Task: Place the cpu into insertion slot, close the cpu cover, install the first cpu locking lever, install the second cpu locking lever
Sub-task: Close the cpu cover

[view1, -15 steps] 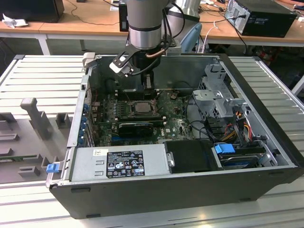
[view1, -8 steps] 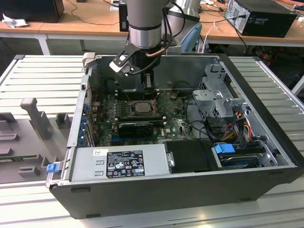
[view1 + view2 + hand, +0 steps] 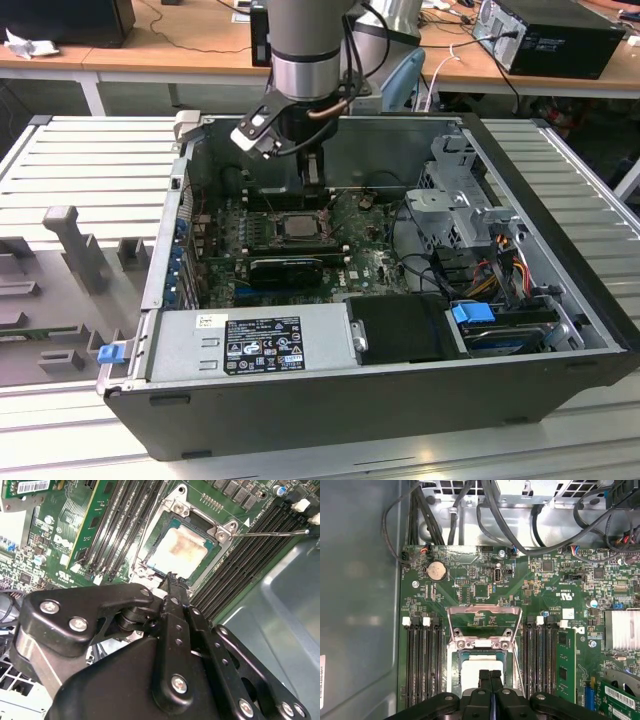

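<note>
Pincer [image 3: 490, 674] is clenched, fingers pressed together with nothing between them, tips just over one edge of the cpu [image 3: 481, 665]. The cpu lies flat in the insertion slot [image 3: 453, 670], silver top up, near the centre of the exterior view. The cpu cover [image 3: 484, 611] is swung open, tilted back off the slot. A thin locking lever [image 3: 270, 532] sticks out beside the socket. The arm hangs in from upper centre of the exterior view into the open computer case [image 3: 350, 410].

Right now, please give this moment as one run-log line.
cpu: in insertion slot | cpu cover: open | pincer: shut, tips near cpu
</note>
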### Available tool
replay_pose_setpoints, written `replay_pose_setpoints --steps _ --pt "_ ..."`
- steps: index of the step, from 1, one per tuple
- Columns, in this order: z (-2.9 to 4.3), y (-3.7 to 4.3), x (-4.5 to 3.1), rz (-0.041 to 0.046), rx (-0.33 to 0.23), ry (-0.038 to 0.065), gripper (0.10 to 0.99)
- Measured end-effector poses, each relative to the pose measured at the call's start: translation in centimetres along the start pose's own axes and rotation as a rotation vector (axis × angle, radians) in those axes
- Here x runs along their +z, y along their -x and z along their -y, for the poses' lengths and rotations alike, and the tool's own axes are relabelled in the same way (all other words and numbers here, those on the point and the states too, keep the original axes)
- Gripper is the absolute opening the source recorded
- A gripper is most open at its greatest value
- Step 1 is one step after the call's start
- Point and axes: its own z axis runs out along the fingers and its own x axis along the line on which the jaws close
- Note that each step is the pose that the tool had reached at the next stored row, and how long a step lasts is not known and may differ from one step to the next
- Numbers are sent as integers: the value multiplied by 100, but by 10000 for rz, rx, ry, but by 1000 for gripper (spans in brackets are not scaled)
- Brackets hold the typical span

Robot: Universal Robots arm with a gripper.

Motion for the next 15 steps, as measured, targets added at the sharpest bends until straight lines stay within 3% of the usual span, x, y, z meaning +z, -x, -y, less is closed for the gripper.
replay_pose_setpoints --steps 15 --pt "-47 -26 -187 4 -1 0 106"
